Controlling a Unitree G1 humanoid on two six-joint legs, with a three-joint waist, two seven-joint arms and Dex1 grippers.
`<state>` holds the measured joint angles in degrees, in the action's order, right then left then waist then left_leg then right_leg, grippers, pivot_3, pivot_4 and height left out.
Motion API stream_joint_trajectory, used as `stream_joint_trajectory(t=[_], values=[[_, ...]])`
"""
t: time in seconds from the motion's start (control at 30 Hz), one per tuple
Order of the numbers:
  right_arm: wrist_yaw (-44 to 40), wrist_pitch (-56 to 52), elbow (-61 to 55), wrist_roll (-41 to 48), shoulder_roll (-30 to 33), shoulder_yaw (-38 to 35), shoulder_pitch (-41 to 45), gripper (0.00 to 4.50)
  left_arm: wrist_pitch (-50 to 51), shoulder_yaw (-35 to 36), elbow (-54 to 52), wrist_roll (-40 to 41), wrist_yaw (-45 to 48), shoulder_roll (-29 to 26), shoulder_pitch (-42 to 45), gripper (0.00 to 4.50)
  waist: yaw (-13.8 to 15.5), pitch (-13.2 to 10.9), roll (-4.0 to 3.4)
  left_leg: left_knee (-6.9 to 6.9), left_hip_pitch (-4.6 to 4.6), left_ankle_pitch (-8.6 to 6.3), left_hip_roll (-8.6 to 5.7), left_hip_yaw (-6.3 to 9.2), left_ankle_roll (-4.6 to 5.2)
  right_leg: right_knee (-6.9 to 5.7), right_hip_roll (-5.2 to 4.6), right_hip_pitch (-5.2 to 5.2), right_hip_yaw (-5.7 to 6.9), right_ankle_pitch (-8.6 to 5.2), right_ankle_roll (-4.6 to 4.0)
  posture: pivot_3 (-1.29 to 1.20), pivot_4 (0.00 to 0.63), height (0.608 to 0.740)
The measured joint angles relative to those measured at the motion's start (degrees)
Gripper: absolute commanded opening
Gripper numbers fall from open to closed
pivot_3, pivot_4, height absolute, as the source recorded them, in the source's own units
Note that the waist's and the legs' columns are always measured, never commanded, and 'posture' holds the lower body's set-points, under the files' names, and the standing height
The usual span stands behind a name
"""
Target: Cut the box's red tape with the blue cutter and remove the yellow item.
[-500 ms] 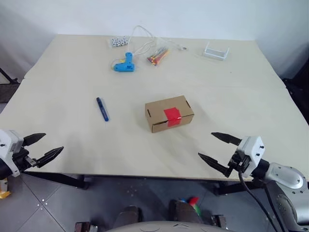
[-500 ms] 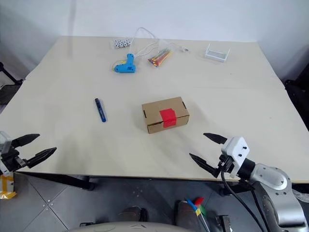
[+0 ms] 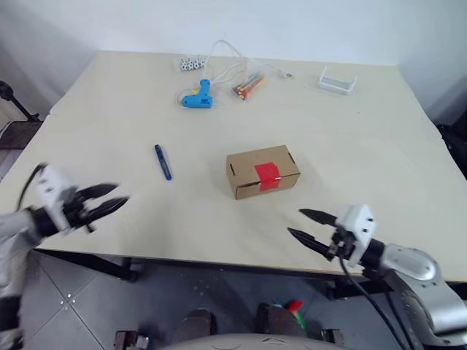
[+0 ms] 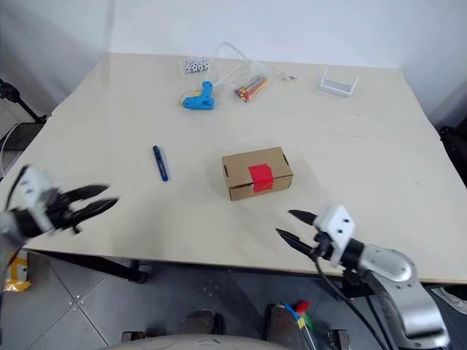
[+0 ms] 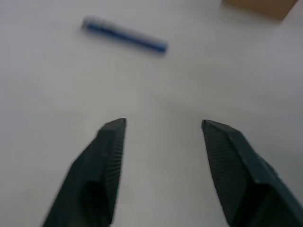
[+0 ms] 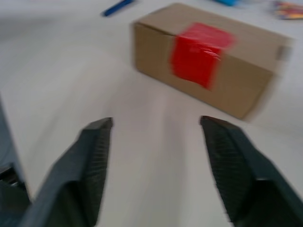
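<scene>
I have the box [image 3: 263, 170] sitting near the middle of the pale table [image 3: 379, 146], lid shut, with the red tape [image 3: 267, 175] running over the top and down the side that faces me. The blue cutter [image 3: 163, 161] lies flat on the table to the left of the box, well apart from it and touched by nothing.

My left gripper [image 3: 108, 203] hovers over the near left part of the table with its two black fingers spread apart and nothing between them; in its wrist view the cutter lies ahead of the fingertips [image 5: 113, 127], with a corner of the box beyond. My right gripper [image 3: 306, 224] hangs over the near edge of the table in front of the box, fingers likewise parted and empty; its wrist view looks straight at the taped side.

At the far side of the table I see a light-blue glue gun [image 3: 198, 96] with a white cable [image 3: 230, 62], a bundle of coloured sticks [image 3: 248, 85], a small white patterned packet [image 3: 191, 64] and a small white tray [image 3: 336, 81].
</scene>
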<state>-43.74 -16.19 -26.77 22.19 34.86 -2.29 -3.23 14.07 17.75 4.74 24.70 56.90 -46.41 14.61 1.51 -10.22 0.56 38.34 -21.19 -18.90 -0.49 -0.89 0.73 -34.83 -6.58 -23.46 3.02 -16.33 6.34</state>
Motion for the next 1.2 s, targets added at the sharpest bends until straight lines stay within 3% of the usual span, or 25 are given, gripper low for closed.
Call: stream_joint_trajectory(t=[0.13, 0.17, 0.3, 0.47, 0.63, 0.83, 1.0, 1.2], values=[[3.34, -2.11, 2.25, -5.28, -3.25, 7.64, 6.42, 0.38, -4.6, -13.16, 8.9, -8.93, -2.83, 8.53, 18.36, 0.12, -0.33, 0.03, 0.09, 0.21, -0.05, 0.04, -0.18, -0.43, 0.04, -0.58, 0.41, -0.22, 0.32, 0.08, 0.15, 0.0, 0.15, 0.74], [3.27, -2.46, 3.23, -6.48, -3.32, 9.23, 7.6, 0.08, -6.17, -15.7, 13.67, -11.58, -4.34, 10.92, 22.94, 0.0, -0.37, 0.03, 0.1, 0.31, -0.04, 0.02, -0.25, -0.65, 0.1, -0.65, 0.41, -0.26, 0.35, 0.08, 0.15, 0.0, 0.15, 0.74], [4.33, -3.91, 7.92, -9.82, -5.79, 13.33, 12.25, 0.03, -11.56, -19.59, 30.12, -18.63, -11.51, 17.72, 36.09, 0.0, -0.94, -0.04, 0.21, 0.66, -0.13, -0.18, -0.28, -1.01, 0.41, -0.71, 0.3, -0.37, 0.68, 0.14, 0.26, 0.0, 0.15, 0.74], [8.39, -6.04, 14.15, -13.66, -9.0, 14.68, 18.65, 0.03, -17.82, -23.21, 41.79, -22.93, -12.07, 23.31, 43.79, 0.0, -1.44, -0.04, 0.2, 0.8, -0.11, -0.4, -0.23, -1.35, 0.82, -0.63, -0.02, -0.38, 0.81, 0.42, 0.77, 0.0, 0.15, 0.74], [12.14, -8.14, 20.87, -17.91, -9.92, 14.56, 24.3, 0.03, -20.96, -26.32, 49.52, -25.69, -9.87, 27.69, 46.12, 0.0, -1.4, -0.03, 0.2, 0.84, -0.22, -0.46, -0.27, -1.42, 0.98, -0.33, -0.08, -0.36, 0.85, 0.52, 0.95, 0.0, 0.15, 0.74], [12.4, -8.38, 24.26, -20.66, -7.41, 13.12, 27.15, 0.03, -17.53, -27.08, 47.66, -24.88, -0.77, 27.82, 44.01, 0.0, -0.88, 0.01, 0.13, 0.84, -0.15, -0.49, -0.29, -1.41, 1.02, -0.18, -0.09, -0.21, 0.85, 0.55, 1.0, 0.0, 0.15, 0.74], [10.95, -6.1, 28.59, -20.96, -5.18, 11.61, 29.35, 0.03, -7.08, -28.49, 36.21, -21.61, 8.53, 28.09, 34.95, 0.0, -1.32, -0.01, 0.11, 0.87, -0.28, -0.49, -0.26, -1.37, 1.03, -0.18, -0.08, -0.29, 0.86, 0.55, 1.0, 0.0, 0.15, 0.74], [6.68, -1.24, 33.26, -20.64, -3.48, 10.68, 30.86, 0.03, 2.62, -28.86, 20.05, -19.2, 8.11, 28.66, 28.12, 0.0, -1.6, -0.02, 0.1, 0.87, -0.25, -0.5, -0.23, -1.37, 1.02, -0.18, -0.09, -0.28, 0.81, 0.55, 1.0, 0.0, 0.15, 0.74]])
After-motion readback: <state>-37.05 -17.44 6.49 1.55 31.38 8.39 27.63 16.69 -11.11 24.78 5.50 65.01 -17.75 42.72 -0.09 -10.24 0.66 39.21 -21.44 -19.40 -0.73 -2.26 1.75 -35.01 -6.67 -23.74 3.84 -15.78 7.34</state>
